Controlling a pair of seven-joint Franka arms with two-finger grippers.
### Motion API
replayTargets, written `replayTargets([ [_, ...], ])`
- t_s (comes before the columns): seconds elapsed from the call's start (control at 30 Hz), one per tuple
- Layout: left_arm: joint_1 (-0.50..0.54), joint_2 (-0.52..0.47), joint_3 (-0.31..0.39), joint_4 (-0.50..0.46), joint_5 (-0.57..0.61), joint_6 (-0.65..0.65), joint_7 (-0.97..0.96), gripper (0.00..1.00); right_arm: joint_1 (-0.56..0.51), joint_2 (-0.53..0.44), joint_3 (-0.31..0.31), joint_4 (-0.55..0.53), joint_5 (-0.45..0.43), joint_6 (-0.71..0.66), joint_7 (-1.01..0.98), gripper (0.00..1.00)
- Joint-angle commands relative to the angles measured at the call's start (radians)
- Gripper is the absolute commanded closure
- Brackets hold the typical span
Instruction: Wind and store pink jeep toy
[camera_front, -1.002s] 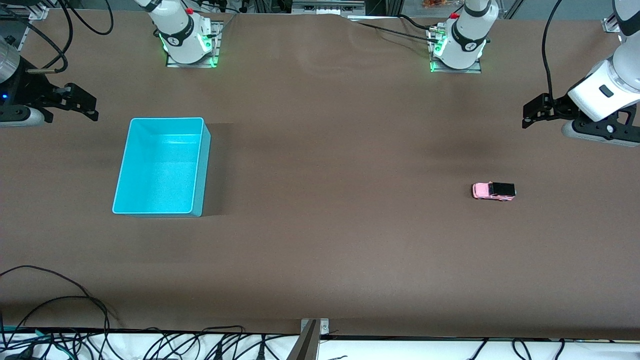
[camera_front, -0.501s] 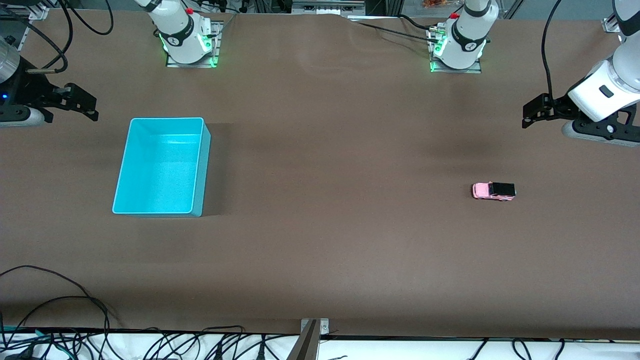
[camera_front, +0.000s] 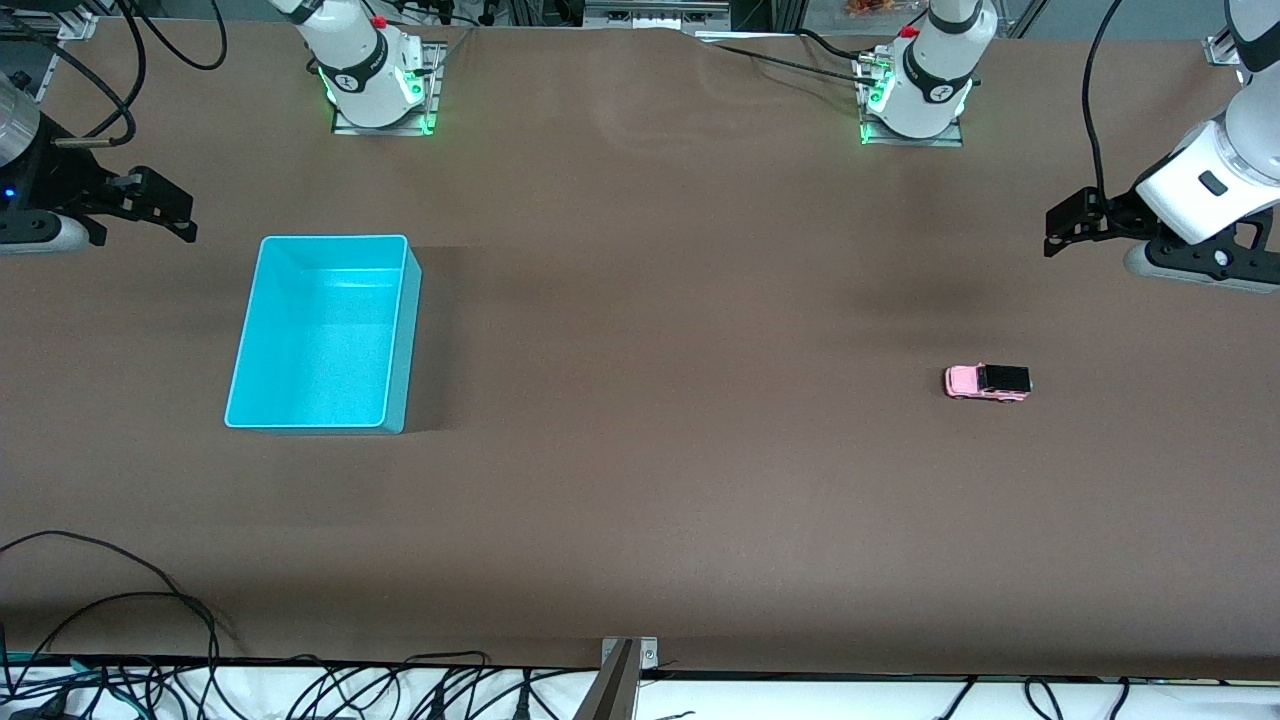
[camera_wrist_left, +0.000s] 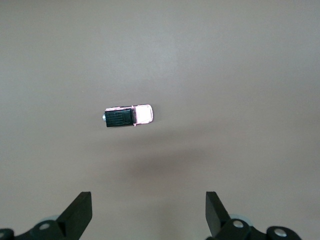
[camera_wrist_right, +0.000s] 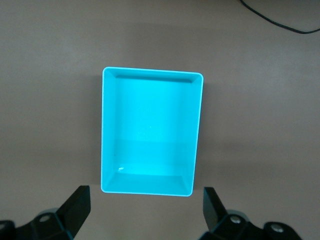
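from the front view you see the pink jeep toy (camera_front: 987, 381) standing on its wheels on the brown surface (camera_front: 660, 400), toward the left arm's end and well apart from the turquoise bin (camera_front: 322, 333), which sits toward the right arm's end. your left gripper (camera_front: 1062, 222) hangs in the air over the surface at its own end, with nothing in its fingers. your right gripper (camera_front: 165, 207) hangs over the surface at its end, beside the bin, also holding nothing.

in the left wrist view you look straight down on the jeep (camera_wrist_left: 128, 116), black roof and pink hood showing, with the two fingers (camera_wrist_left: 80, 215) spread wide and well apart from it.

in the right wrist view the bin (camera_wrist_right: 151, 131) lies open below, its inside bare, and the fingers (camera_wrist_right: 76, 207) are spread wide above the surface beside its rim.
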Motion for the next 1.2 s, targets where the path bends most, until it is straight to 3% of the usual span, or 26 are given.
replayTargets([
  [0.0, -0.004, 0.017, -0.002, 0.032, -0.013, -0.024, 0.044, 0.00, -0.010, 0.000, 0.004, 0.008, 0.004, -0.011, -0.007, 0.00],
  [0.47, 0.002, 0.109, -0.002, 0.075, -0.005, -0.023, 0.306, 0.00, -0.010, 0.000, 0.004, 0.008, 0.006, -0.011, -0.007, 0.00],
  [1.17, 0.070, 0.248, -0.001, 0.090, 0.026, 0.031, 1.074, 0.00, -0.010, 0.000, 0.003, 0.007, 0.007, -0.011, -0.007, 0.00],
])
